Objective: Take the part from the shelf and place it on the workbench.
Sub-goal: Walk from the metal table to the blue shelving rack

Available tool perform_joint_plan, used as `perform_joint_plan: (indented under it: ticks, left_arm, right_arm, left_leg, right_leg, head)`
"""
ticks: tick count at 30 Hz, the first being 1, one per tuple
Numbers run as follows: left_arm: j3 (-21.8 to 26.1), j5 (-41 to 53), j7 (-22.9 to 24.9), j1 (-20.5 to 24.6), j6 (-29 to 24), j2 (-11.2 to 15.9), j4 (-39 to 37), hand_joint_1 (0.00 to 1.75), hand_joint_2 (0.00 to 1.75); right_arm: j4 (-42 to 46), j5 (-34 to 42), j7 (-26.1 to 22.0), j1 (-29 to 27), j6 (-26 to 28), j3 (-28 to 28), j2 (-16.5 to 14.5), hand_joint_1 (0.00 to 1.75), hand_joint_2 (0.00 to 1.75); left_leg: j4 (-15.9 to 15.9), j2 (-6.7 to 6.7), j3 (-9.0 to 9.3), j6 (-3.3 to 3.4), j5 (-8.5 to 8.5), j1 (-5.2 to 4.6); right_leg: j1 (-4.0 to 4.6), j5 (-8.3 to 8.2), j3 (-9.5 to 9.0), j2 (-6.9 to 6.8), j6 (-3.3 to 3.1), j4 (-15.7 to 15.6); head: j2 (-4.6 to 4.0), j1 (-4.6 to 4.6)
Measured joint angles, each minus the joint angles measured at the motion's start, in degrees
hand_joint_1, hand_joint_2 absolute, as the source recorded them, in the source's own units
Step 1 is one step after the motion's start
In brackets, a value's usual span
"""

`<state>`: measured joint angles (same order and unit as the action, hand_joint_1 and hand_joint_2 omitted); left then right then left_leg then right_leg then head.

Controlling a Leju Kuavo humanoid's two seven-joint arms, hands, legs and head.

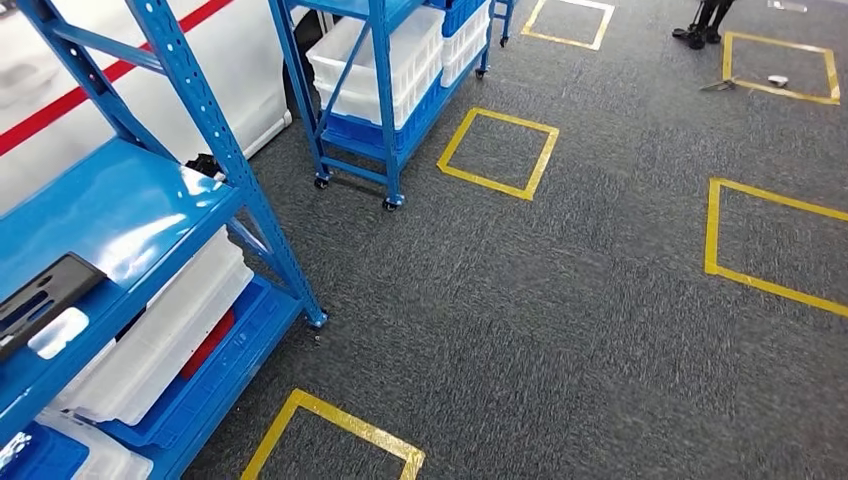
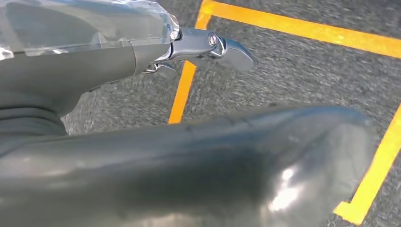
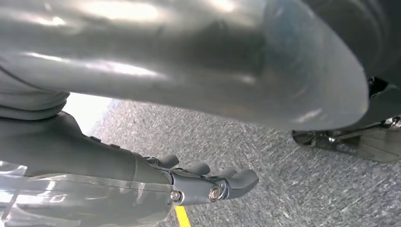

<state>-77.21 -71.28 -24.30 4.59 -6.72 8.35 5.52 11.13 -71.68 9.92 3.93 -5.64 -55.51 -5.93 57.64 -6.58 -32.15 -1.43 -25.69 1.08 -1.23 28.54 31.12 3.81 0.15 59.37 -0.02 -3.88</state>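
A black flat part (image 1: 38, 298) with slots lies on the top board of the blue shelf (image 1: 120, 205) at the left edge of the head view. My left hand (image 2: 94, 66) hangs over the grey carpet with its fingers (image 2: 213, 47) stretched out and nothing in it. Likewise my right hand (image 3: 142, 71) hangs above the carpet, fingers (image 3: 213, 182) extended and apart from the thumb, holding nothing. No workbench is visible.
White crates (image 1: 160, 340) fill the shelf's lower boards. A second blue wheeled rack (image 1: 385, 70) with white crates stands further back. Yellow tape squares (image 1: 500, 150) mark the grey carpet. A person's feet (image 1: 705, 25) stand at the far right.
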Motion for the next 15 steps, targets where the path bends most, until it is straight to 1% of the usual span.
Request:
perform_joint_plan:
  ticks: [1,2,3,4,5,6,7,8,9,10,11,12,13,14,15]
  left_arm:
    - [-0.1,0.0,0.0,-0.1,0.0,0.1,-0.1,0.0,0.0]
    - [-0.1,0.0,0.0,-0.3,0.0,0.2,-0.2,0.0,0.0]
    - [-0.2,0.0,0.0,-0.3,0.0,0.3,-0.3,0.0,0.0]
    - [-0.3,0.1,0.0,-0.3,0.0,0.3,-0.4,0.0,0.0]
    - [-0.4,0.1,0.0,-0.2,0.0,0.4,-0.4,0.0,0.0]
    - [-0.5,0.1,0.0,0.0,0.0,0.4,-0.4,0.0,0.0]
    - [-0.7,0.1,0.0,0.2,0.0,0.4,-0.3,0.0,0.0]
    - [-1.0,0.1,0.0,0.2,0.1,0.4,-0.3,0.0,0.0]
    - [-1.2,0.1,-0.1,0.1,0.3,0.4,-0.3,0.0,0.0]
    - [-1.4,0.1,-0.1,0.1,0.4,0.4,-0.3,0.0,0.0]
    - [-1.5,0.1,-0.1,0.1,0.6,0.5,-0.3,0.0,0.0]
    - [-1.6,0.1,-0.1,0.3,0.7,0.6,-0.3,0.0,0.0]
    - [-1.6,0.1,-0.1,0.4,0.7,0.7,-0.3,0.0,0.0]
    - [-1.6,0.1,-0.1,0.6,0.8,0.8,-0.3,0.0,0.0]
    - [-1.6,0.1,-0.1,0.6,0.8,1.0,-0.3,0.0,0.0]
  right_arm:
    - [0.0,0.2,-0.3,0.1,0.1,0.0,-0.1,0.0,0.0]
    - [0.0,0.5,-0.7,0.1,0.2,0.0,-0.1,0.0,0.0]
    - [0.0,0.7,-1.2,0.0,0.3,0.0,-0.2,0.0,0.0]
    - [0.0,1.0,-1.6,-0.2,0.4,0.0,-0.2,0.0,0.0]
    - [0.0,1.3,-1.8,-0.4,0.5,0.0,-0.2,0.0,0.0]
    - [0.0,1.5,-1.9,-0.5,0.5,-0.1,-0.2,0.0,0.0]
    - [0.0,1.7,-1.9,-0.7,0.6,-0.1,-0.2,0.0,0.0]
    - [0.0,1.7,-1.8,-0.8,0.6,-0.1,-0.3,0.0,0.0]
    - [0.0,1.7,-1.5,-0.9,0.6,-0.2,-0.4,0.0,0.0]
    - [0.0,1.6,-1.1,-0.9,0.6,-0.2,-0.5,0.0,0.0]
    - [0.0,1.3,-0.8,-0.9,0.6,-0.2,-0.6,0.0,0.0]
    - [0.0,1.1,-0.5,-0.9,0.6,-0.1,-0.8,0.0,0.0]
    - [0.0,0.9,-0.4,-0.9,0.6,-0.1,-0.9,0.0,0.0]
    - [0.0,0.6,-0.3,-0.8,0.6,-0.1,-1.1,0.0,0.0]
    - [0.0,0.4,-0.2,-0.7,0.6,-0.1,-1.2,0.0,0.0]
  left_leg:
    - [-0.1,-0.47,-0.17,-0.41,0.15,0.11]
    - [0.0,-0.12,-0.34,-0.73,0.08,0.21]
    - [0.8,0.94,-0.76,-0.93,-0.5,0.22]
    - [2.8,2.42,-1.67,-1.03,-1.78,0.18]
    - [6.1,4.11,-3.14,-1.07,-3.67,0.13]
    - [10.1,5.13,-4.97,-1.1,-5.75,0.09]
    - [13.9,5.6,-6.63,-1.14,-7.41,0.09]
    - [16.3,5.82,-7.56,-1.12,-8.14,0.09]
    - [16.5,6.0,-7.38,-1.0,-7.73,0.06]
    - [14.4,6.31,-6.07,-0.78,-6.35,-0.01]
    - [10.4,7.11,-3.78,-0.35,-4.41,-0.22]
    - [6.2,8.39,-1.51,0.18,-2.98,-0.58]
    - [2.9,9.43,0.18,0.66,-1.94,-0.93]
    - [0.9,10.18,1.11,1.08,-1.51,-1.26]
    - [0.3,10.25,1.2,1.35,-1.6,-1.48]
  right_leg:
    - [0.01,-0.15,0.04,-0.69,-0.53,-0.1]
    - [0.09,-0.3,0.01,-1.32,-1.01,-0.3]
    - [0.09,-0.45,-0.02,-2.02,-1.51,-0.5]
    - [0.11,-0.57,-0.01,-2.79,-1.96,-0.7]
    - [0.3,-0.6,0.03,-3.63,-2.27,-0.8]
    - [0.53,-0.55,0.1,-4.48,-2.51,-0.8]
    - [0.77,-0.49,0.16,-5.38,-2.65,-0.8]
    - [0.99,-0.43,0.17,-6.25,-2.75,-0.8]
    - [1.19,-0.36,0.14,-7.04,-2.84,-0.8]
    - [1.37,-0.3,0.04,-7.77,-2.89,-0.8]
    - [1.55,-0.23,-0.12,-8.48,-2.91,-0.8]
    - [1.75,-0.12,-0.28,-9.17,-2.86,-0.7]
    - [1.89,-0.03,-0.38,-9.8,-2.73,-0.7]
    - [1.95,0.05,-0.44,-10.37,-2.53,-0.7]
    - [1.95,0.08,-0.49,-10.9,-2.3,-0.7]
  head:
    - [0.0,-0.01]
    - [0.0,-0.01]
    - [0.0,-0.01]
    - [0.0,-0.01]
    - [0.0,-0.01]
    - [0.0,-0.01]
    - [0.0,-0.01]
    - [0.0,-0.01]
    - [0.0,-0.01]
    - [0.0,-0.01]
    - [0.0,-0.01]
    - [0.0,-0.01]
    - [0.0,0.0]
    - [0.0,0.0]
    - [0.0,0.0]
